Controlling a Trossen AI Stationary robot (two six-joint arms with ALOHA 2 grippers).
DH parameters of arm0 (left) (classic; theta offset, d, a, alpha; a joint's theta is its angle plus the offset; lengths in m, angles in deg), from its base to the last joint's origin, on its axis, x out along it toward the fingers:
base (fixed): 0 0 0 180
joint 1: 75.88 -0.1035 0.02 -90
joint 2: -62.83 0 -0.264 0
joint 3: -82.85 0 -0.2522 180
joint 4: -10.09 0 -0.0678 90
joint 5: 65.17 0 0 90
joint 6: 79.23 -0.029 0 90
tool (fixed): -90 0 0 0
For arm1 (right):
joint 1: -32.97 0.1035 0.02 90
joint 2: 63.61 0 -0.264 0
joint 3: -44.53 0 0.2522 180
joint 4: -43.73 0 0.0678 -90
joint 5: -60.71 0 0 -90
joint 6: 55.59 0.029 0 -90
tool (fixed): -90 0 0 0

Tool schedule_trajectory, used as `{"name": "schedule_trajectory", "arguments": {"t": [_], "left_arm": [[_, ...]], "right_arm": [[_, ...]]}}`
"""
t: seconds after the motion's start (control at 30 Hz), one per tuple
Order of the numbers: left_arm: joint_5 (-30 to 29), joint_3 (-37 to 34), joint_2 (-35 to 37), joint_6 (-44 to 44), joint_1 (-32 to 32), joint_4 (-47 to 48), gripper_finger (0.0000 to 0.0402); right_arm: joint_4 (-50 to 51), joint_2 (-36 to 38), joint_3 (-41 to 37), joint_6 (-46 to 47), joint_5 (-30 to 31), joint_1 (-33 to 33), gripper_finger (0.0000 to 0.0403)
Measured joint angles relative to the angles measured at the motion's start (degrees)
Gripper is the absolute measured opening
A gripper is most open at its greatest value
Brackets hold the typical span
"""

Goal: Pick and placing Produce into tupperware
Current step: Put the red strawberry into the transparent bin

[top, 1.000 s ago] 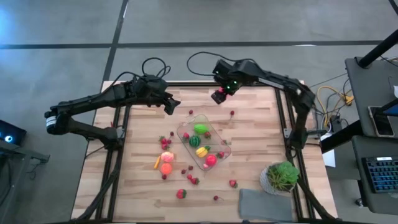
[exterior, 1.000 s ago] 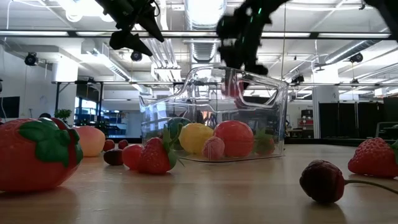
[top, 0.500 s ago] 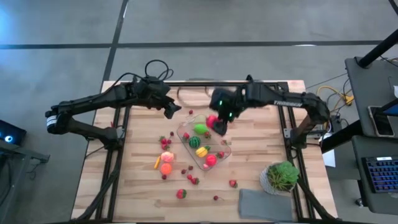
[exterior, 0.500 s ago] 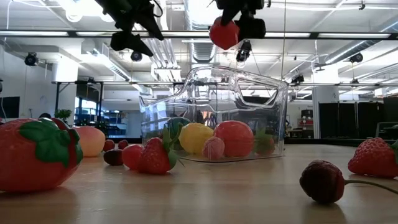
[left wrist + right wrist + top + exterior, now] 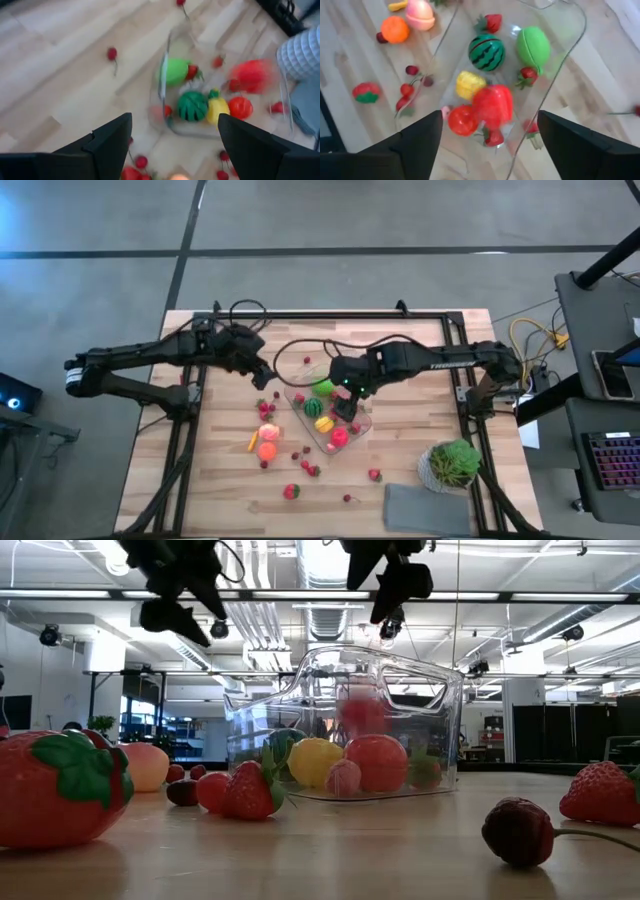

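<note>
The clear tub [image 5: 328, 416] sits mid-table, set at an angle, and already holds a green fruit [image 5: 533, 47], a striped watermelon [image 5: 486, 52], a yellow piece [image 5: 470, 84], a round red tomato [image 5: 462, 120] and a couple of small strawberries [image 5: 527, 76]. A larger red fruit [image 5: 492, 105] shows blurred inside the tub's outline, above the yellow and tomato pieces; it seems to be dropping in, though the blur makes that hard to confirm. The right gripper [image 5: 345, 387] hangs right over the tub with its fingers [image 5: 420, 145] spread and nothing between them, the red fruit directly below it. In the low view that gripper [image 5: 388, 585] is above the tub rim and the red blur lies within the clear walls. The left gripper [image 5: 262, 372] hovers just left of the tub, its fingers [image 5: 112, 142] apart and empty. More produce lies loose on the wood: an orange [image 5: 266, 450] and pink piece [image 5: 268, 433] to the tub's left, strawberries [image 5: 291, 491] nearer, and cherries [image 5: 112, 53] scattered around.
</note>
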Motion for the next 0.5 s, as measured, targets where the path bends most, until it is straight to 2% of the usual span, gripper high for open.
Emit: {"name": "schedule_trajectory", "arguments": {"t": [0.2,0.33,0.5], "left_arm": [[-0.1,-6.2,3.77,5.09,3.15,-2.69,0.0281],[-0.11,-10.13,5.07,5.5,4.5,-4.73,0.0281],[-0.1,-14.71,4.01,4.96,4.54,-4.49,0.0281]], "right_arm": [[-0.32,-0.02,0.0,0.02,-0.06,0.02,0.0352],[-0.29,0.07,0.0,0.46,0.3,-0.58,0.0358],[0.37,1.24,0.0,1.83,9.08,-1.11,0.0358]]}}
